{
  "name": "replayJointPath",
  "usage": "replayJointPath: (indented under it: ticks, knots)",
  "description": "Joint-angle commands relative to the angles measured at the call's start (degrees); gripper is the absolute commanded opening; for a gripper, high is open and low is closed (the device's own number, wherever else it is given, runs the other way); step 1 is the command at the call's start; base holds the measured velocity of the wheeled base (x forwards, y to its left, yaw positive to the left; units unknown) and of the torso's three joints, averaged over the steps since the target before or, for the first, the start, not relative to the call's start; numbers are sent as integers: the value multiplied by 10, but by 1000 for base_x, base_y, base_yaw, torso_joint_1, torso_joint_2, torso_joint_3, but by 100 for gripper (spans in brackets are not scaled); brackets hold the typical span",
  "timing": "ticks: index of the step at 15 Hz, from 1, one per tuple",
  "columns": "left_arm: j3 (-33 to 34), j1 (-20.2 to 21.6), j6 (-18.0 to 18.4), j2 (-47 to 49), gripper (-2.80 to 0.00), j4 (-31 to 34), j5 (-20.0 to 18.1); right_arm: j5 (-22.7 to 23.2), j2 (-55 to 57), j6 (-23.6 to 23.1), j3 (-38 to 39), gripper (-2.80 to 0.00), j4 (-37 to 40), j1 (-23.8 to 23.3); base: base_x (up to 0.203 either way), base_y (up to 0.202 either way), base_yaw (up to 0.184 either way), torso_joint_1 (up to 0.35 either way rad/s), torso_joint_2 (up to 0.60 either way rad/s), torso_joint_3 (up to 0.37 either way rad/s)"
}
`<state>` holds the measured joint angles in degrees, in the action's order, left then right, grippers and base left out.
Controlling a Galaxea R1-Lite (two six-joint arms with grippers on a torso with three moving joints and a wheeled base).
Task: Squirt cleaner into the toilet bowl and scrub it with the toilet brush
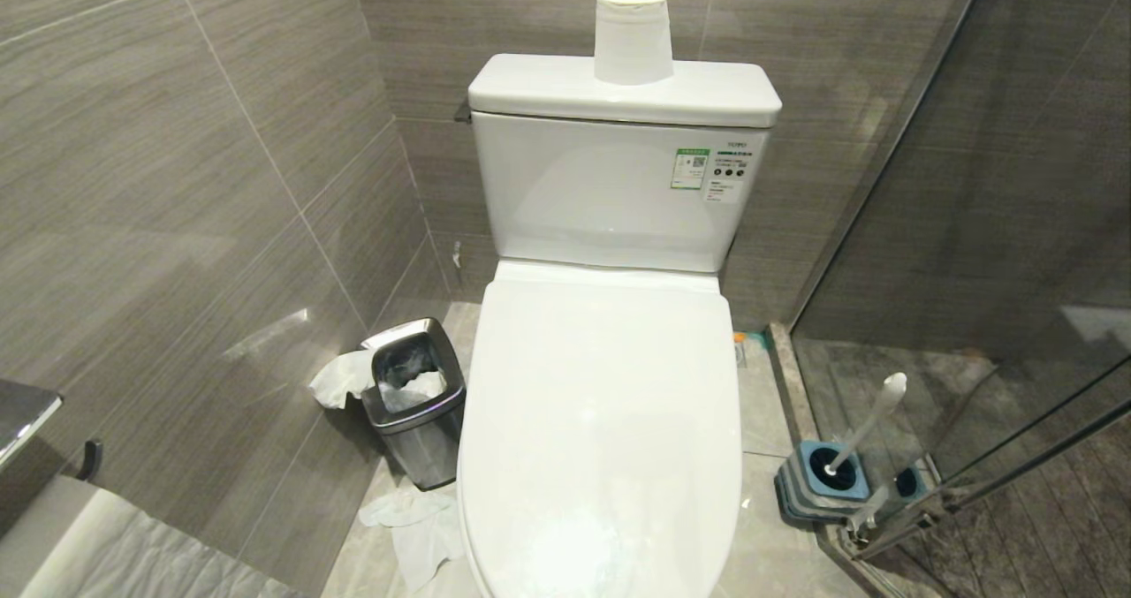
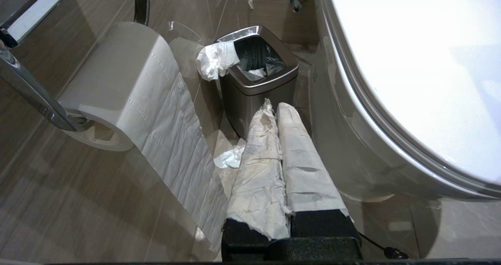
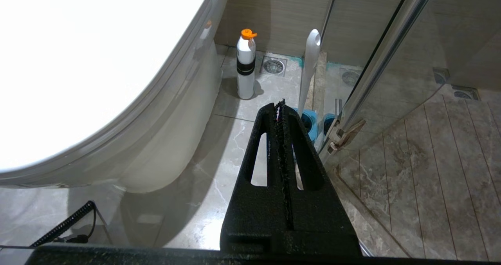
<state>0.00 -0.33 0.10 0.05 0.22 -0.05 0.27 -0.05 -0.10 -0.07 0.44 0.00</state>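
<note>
Nothing begun — the toilet bowl [image 1: 601, 457] has its lid down, the toilet brush [image 1: 864, 426] stands holstered at four o'clock, cleaner bottle [image 3: 246, 65] untouched, both grippers' fingers pressed together, empty

Glossy white ceramic toilet bowl [image 1: 601, 457]; brushed steel waste bin [image 1: 415, 404]; soft paper roll [image 1: 632, 37]; glossy streaked wall tiles [image 1: 177, 183].

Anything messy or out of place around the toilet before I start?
Yes. Crumpled tissue lies on the floor beside the steel bin, and more tissue hangs over the bin's rim. The left claw has its fingers wrapped in tattered paper.
</note>
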Motion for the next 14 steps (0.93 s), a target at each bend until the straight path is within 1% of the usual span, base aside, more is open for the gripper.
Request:
replayJointPath:
  ticks: [1,14]
  knots:
    - [0,0,0,0,-280,0,0,0,0,0,0,-280,0,0,0,0,0,0,0,0]
    - [0,0,0,0,-280,0,0,0,0,1,0,-280,-1,0,0,0,0,0,0,0]
